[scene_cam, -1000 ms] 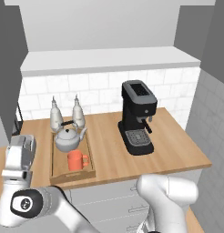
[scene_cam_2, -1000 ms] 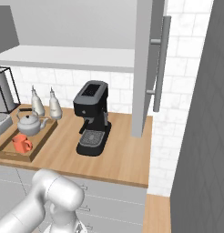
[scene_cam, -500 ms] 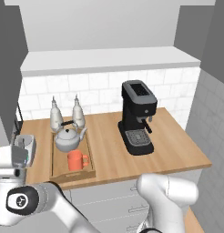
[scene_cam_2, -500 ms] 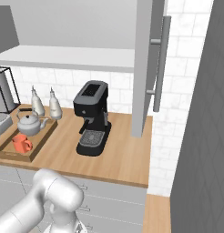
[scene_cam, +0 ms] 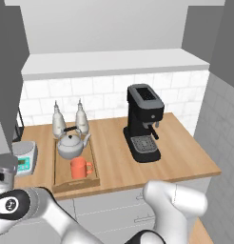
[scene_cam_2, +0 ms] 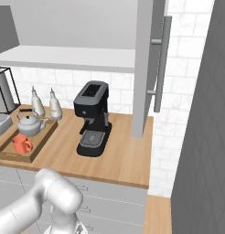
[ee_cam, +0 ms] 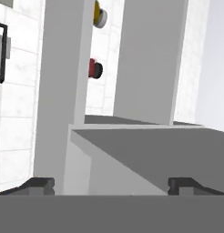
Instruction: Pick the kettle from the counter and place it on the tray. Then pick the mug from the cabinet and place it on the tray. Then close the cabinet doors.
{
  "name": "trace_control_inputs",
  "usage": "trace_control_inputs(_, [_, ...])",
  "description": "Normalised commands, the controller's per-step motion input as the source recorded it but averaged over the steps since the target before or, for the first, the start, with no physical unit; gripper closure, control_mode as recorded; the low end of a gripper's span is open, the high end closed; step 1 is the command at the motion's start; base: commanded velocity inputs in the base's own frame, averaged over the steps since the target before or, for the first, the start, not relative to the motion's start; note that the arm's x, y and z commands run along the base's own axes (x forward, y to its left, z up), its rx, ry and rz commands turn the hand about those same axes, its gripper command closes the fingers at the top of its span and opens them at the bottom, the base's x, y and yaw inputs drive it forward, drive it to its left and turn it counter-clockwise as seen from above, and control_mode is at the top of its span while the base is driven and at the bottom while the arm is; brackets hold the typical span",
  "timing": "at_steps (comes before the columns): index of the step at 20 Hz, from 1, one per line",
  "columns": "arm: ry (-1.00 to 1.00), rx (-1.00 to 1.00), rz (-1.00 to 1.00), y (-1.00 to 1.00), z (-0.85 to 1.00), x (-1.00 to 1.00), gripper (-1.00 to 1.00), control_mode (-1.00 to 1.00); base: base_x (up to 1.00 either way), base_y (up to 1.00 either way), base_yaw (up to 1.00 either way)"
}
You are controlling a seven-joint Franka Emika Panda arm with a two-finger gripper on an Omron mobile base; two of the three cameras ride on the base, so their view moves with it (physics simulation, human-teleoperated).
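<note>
On the far left of the long light-brown wooden desk [scene_cam: 114, 157], I am seeing a small grey digital scale [scene_cam: 23, 158] sitting just beside the rectangular light wooden tray [scene_cam: 62, 180] with raised edges. The squat silver-grey metal kettle [scene_cam: 71, 144] with its black arched handle is resting at the tray's back end, and the small orange-red cylindrical mug [scene_cam: 80, 167] is standing in front of it, both inside the rim. Two slim silver-capped bottles [scene_cam: 69, 117] are standing behind the tray against the white tiled wall. Further right, a black espresso machine [scene_cam: 144, 122] is sitting on the desk, well apart from the tray. In the right base view, one large flat grey cabinet door [scene_cam_2: 145, 64] with a long vertical metal bar handle [scene_cam_2: 161, 61] is hanging open, edge-on, right of the machine. In the hand view, the gripper [ee_cam: 112, 184] is showing its two dark fingertips [ee_cam: 39, 184] spread wide apart with nothing between them, and I am looking along it at grey cabinet panels [ee_cam: 150, 54] close in front.
</note>
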Motion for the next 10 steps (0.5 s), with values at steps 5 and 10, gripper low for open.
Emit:
trace_control_inputs(5, [0.0,-0.05,-0.01,0.34,0.0,0.18,-1.0,-1.0,0.0,0.0,0.0])
trace_control_inputs(10, [-0.03,-0.05,-0.03,0.25,0.0,0.37,-1.0,-1.0,0.0,0.0,0.0])
